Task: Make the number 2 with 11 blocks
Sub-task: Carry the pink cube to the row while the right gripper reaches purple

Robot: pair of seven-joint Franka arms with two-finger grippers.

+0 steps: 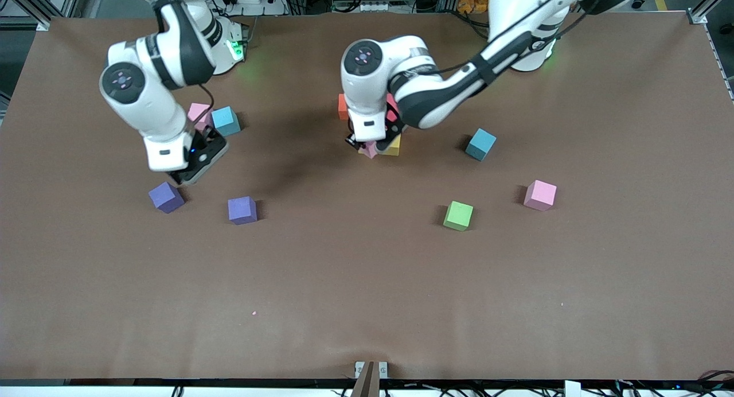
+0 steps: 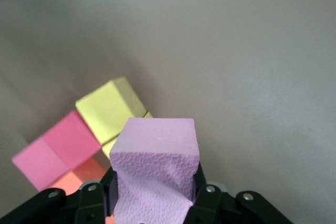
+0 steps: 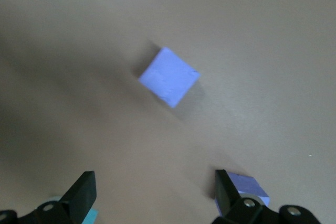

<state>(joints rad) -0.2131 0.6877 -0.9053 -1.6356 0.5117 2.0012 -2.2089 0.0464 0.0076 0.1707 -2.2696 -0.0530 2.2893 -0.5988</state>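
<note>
table (image 1: 367,282): brown, carries everything; loose cubes scattered across the half toward the robots.
left arm: reaches from its base in to the table's middle, over the partly built number 2.
right arm: stands over its own end of the table, high above the purple cubes.
left pincer (image 1: 373,144): closed on a pink cube (image 2: 155,169), fingers (image 2: 207,198) pressed to two of its sides; cube hangs near the yellow cubes, well above the table.
right pincer (image 3: 152,192): wide open, empty, fingers (image 3: 84,190) spread; hangs high above the table by the purple cube at the right arm's end.
number 2 (image 1: 378,127): unfinished, mostly hidden under the left arm in the front view. Wrist view shows two yellow cubes (image 2: 107,108), red cubes (image 2: 58,150) touching them, and orange (image 2: 79,177) next to the red.
orange cube (image 1: 343,106): edge shows beside the left arm, toward the robots from the yellow.
purple cubes: one (image 1: 166,197) below the right pincer, one (image 1: 241,210) near it, toward the table's middle.
second pink cube (image 1: 540,194): loose, toward the left arm's end.
third pink cube (image 1: 199,113): touching a light-blue cube (image 1: 226,121), partly behind the right arm.
green cube (image 1: 459,215): loose, near the second pink cube, slightly nearer the camera.
other light-blue cube (image 1: 480,144): loose, between the number 2 and the second pink cube.
</note>
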